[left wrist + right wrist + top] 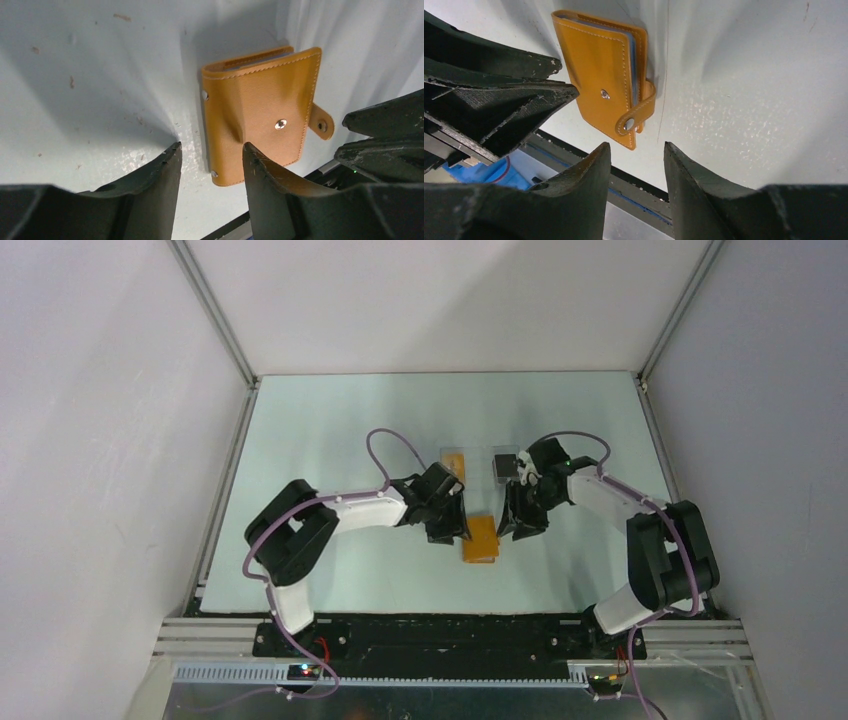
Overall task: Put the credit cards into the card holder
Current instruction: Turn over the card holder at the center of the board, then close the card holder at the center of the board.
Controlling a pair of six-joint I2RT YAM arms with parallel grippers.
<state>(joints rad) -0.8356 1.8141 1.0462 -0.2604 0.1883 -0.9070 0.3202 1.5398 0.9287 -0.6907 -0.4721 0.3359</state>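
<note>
The orange card holder [481,540] lies folded shut on the table between my two grippers. In the left wrist view it [260,115] shows its front stud, with the clasp strap [321,125] sticking out loose. In the right wrist view it [601,70] shows light blue credit card edges [633,55] tucked between its leaves. No loose credit card is in view. My left gripper [449,533] [211,149] is open and empty at the holder's left edge. My right gripper [517,528] [635,146] is open and empty just right of it.
Two clear plastic rectangles lie behind the grippers, one with an orange centre [455,464] and one with a black centre [503,466]. The table's black front edge [450,618] is in front of the holder. Grey walls enclose the table.
</note>
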